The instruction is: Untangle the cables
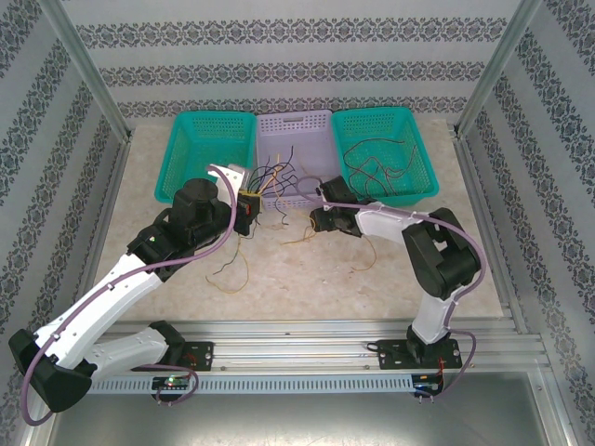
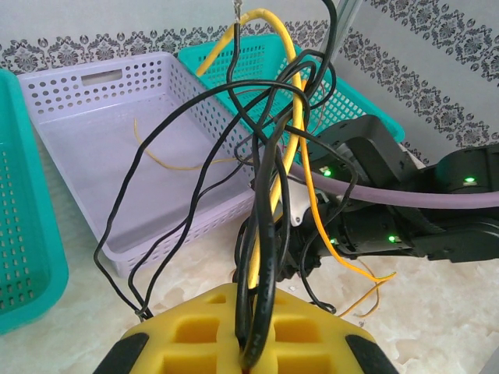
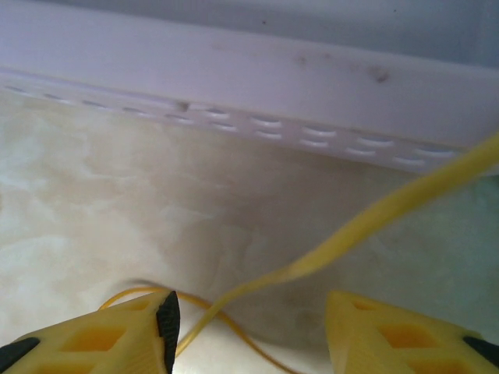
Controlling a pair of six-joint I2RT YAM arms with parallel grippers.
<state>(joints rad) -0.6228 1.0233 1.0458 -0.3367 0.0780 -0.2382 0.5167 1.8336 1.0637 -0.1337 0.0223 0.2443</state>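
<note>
Right now I see my left gripper (image 2: 251, 354) clamped on the cables (image 2: 267, 257), lifted beside the lilac basket (image 2: 54, 87), while my right gripper (image 3: 248, 327) gapes around one yellow wire (image 3: 374, 218).

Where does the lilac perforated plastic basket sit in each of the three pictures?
Top external: the lilac perforated plastic basket, back centre, between two teal plastic baskets.
Left wrist: the basket, upper left, behind the tangled thin cables.
Right wrist: its slotted wall spans the top.
Shared landmark: the pale marbled tabletop beneath it.
</note>
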